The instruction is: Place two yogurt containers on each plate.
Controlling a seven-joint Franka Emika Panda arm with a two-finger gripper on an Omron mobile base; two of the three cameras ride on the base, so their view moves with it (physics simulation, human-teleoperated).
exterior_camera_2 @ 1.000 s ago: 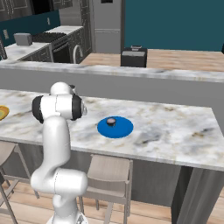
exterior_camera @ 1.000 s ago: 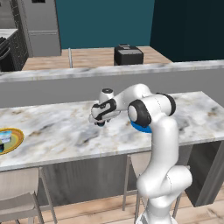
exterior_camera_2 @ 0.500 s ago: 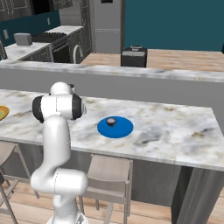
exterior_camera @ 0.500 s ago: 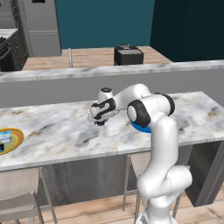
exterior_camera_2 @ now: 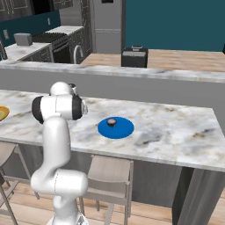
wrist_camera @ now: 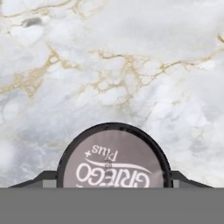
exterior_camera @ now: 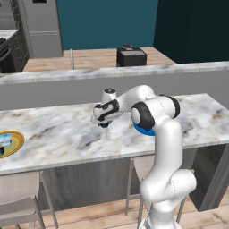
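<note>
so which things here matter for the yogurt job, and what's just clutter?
Job:
- blue plate with one yogurt cup on it
- orange-rimmed plate
- dark yogurt cup between the gripper fingers

Clutter:
- black toaster
- stools
- stove

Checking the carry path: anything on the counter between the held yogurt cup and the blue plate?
Nothing visible. The gripper holds the yogurt cup above bare marble counter; the blue plate, carrying one cup, lies just beyond.

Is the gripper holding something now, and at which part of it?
Yes: a dark yogurt cup sits between the gripper's fingers, held by its opposite sides, pale lid toward the camera.
</note>
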